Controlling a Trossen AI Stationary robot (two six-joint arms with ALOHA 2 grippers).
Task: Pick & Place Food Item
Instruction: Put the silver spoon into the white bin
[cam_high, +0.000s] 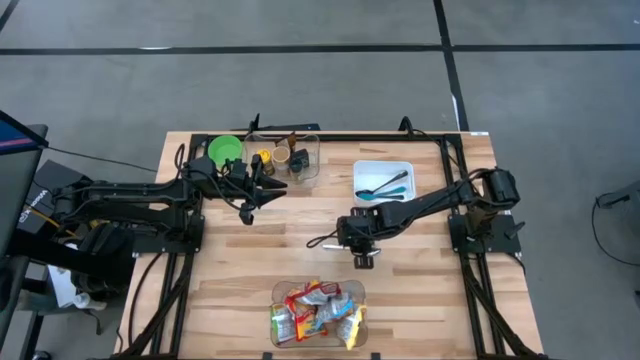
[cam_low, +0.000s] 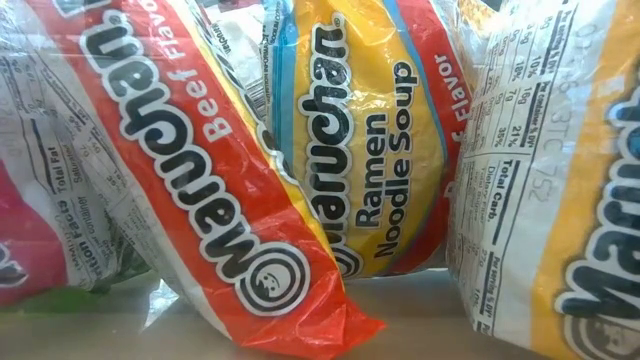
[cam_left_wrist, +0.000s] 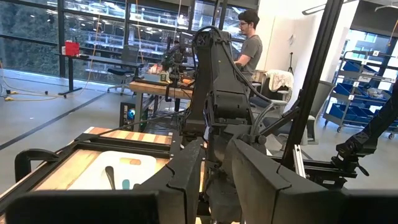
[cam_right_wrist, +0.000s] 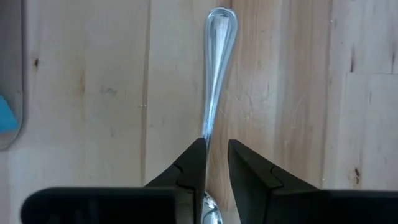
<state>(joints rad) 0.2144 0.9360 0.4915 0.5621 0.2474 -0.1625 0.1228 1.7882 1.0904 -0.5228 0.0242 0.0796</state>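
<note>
About to grasp spoon (cam_right_wrist: 216, 68): right gripper (cam_right_wrist: 216, 163) jaws | left gripper (cam_high: 247, 212) jaws unclear, mid-table | ramen bin (cam_high: 285, 292) near edge

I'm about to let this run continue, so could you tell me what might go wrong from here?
The right gripper is about to pinch a thin metal utensil off-centre, near its bowl end, so the long handle could swing or slip out. In the high view it lies on bare table, short of the clear bin of ramen packets. The left gripper waits near the cups, apart.
</note>
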